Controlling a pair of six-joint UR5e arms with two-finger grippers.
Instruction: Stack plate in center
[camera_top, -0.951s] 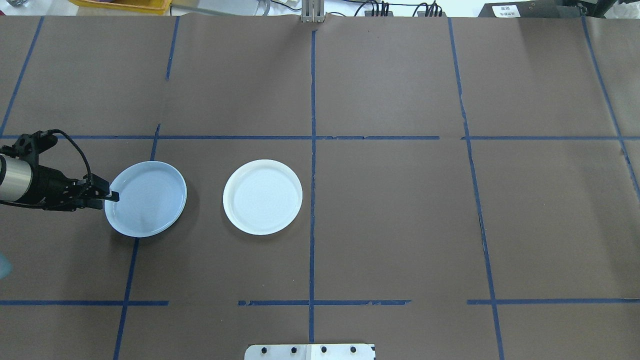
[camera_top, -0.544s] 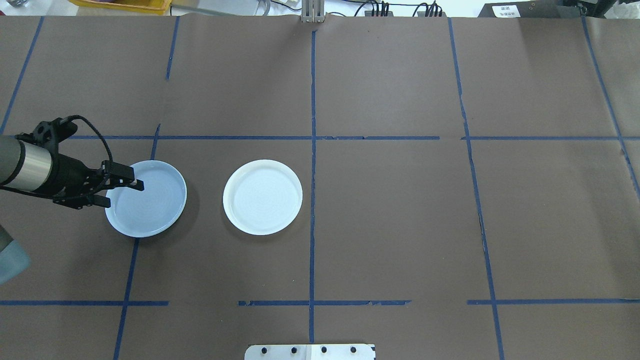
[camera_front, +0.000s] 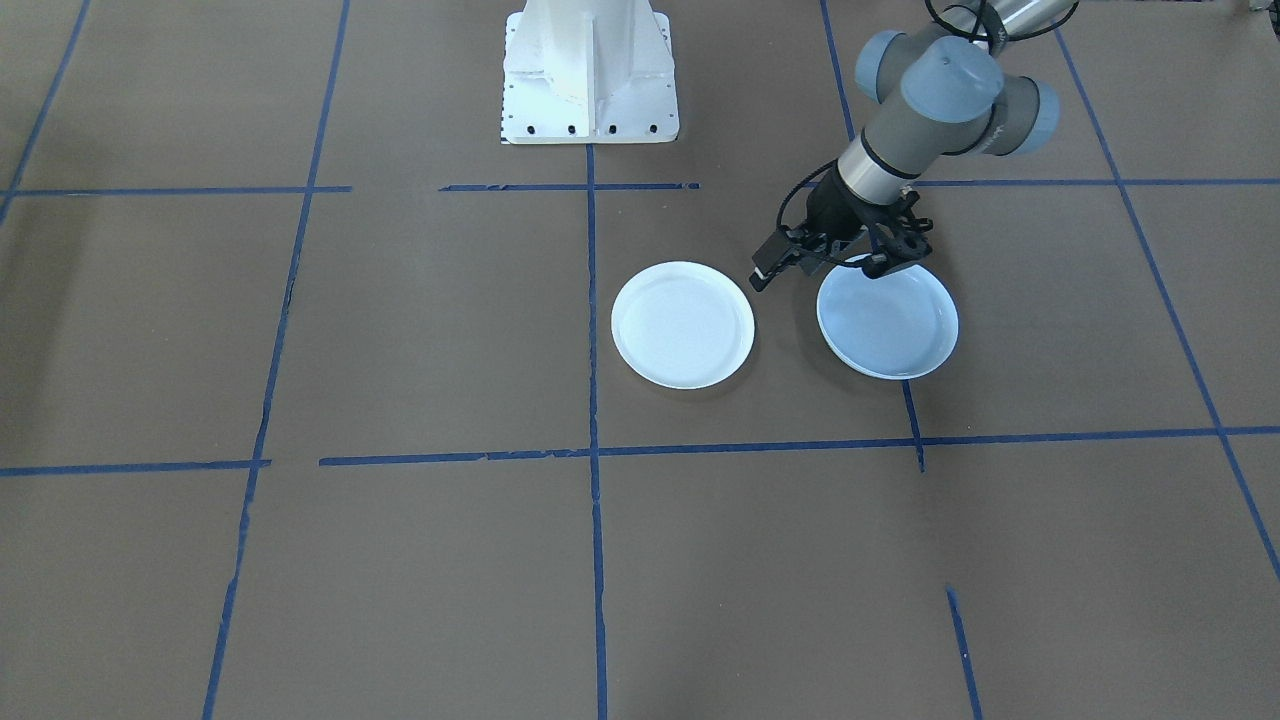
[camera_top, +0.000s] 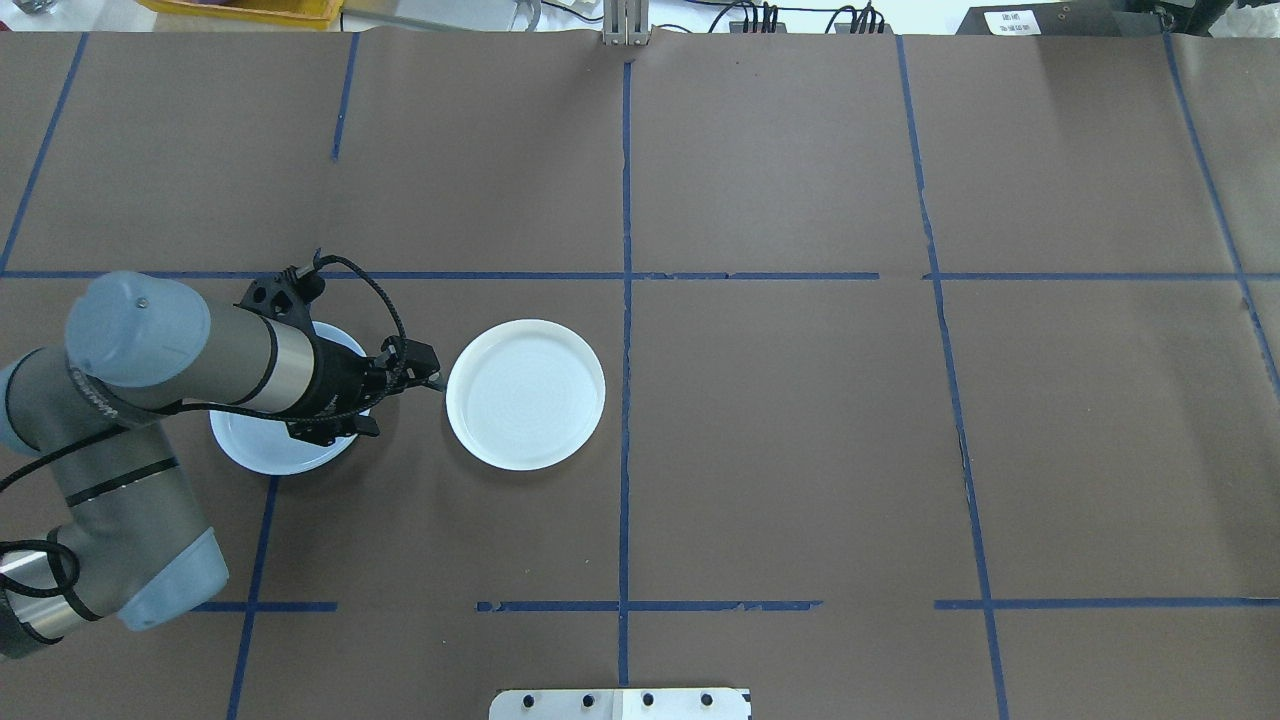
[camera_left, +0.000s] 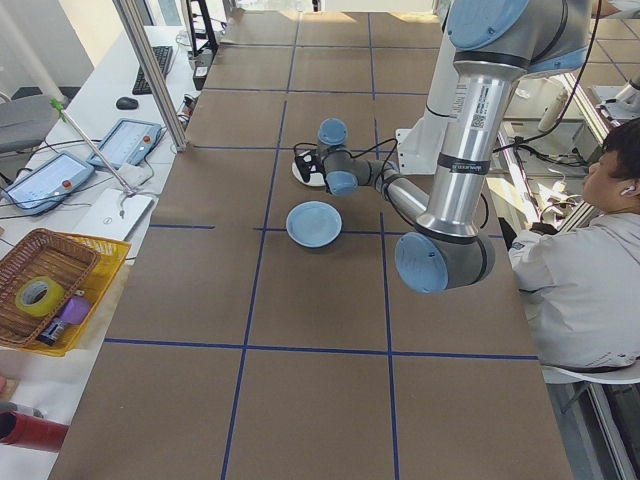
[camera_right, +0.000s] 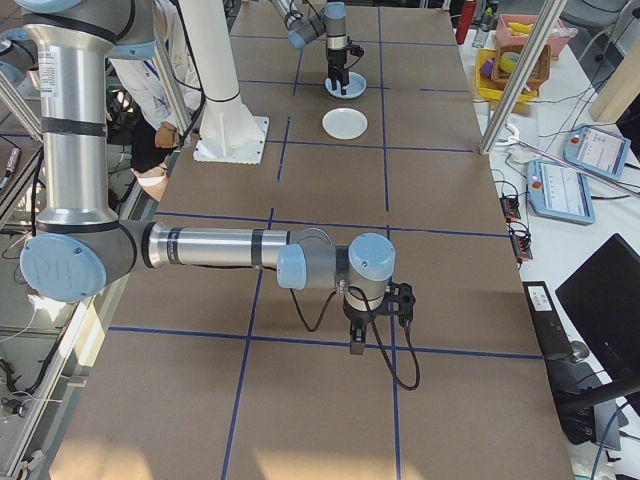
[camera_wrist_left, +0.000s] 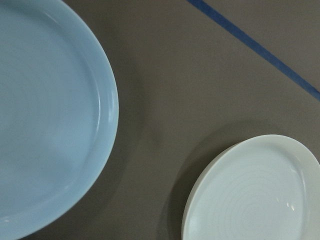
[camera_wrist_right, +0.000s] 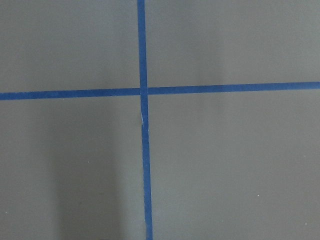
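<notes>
A pale blue-grey plate (camera_top: 262, 452) (camera_front: 890, 325) (camera_wrist_left: 45, 125) lies flat on the brown table, left of the middle. To its right sits a whiter plate (camera_top: 525, 393) (camera_front: 682, 323) (camera_wrist_left: 250, 195) with faint rings and a cream rim. My left gripper (camera_top: 405, 400) (camera_front: 800, 270) hovers over the gap between the two plates, its forearm covering much of the blue plate. It looks open and holds nothing. The left wrist view shows both rims but no fingers. My right gripper (camera_right: 357, 345) hangs over a blue tape cross far off to the right; whether it is open or shut, I cannot tell.
Blue tape lines (camera_top: 625, 400) divide the brown table cover. The robot's white base (camera_front: 590, 80) stands at the near edge. A seated person (camera_left: 590, 250) is beside the table, and a yellow tray with a wicker basket (camera_left: 50, 290) sits off its far side.
The left arm has swung right, carrying its gripper from the blue plate's left rim across the plate to the gap by the white plate. Neither plate has moved.
</notes>
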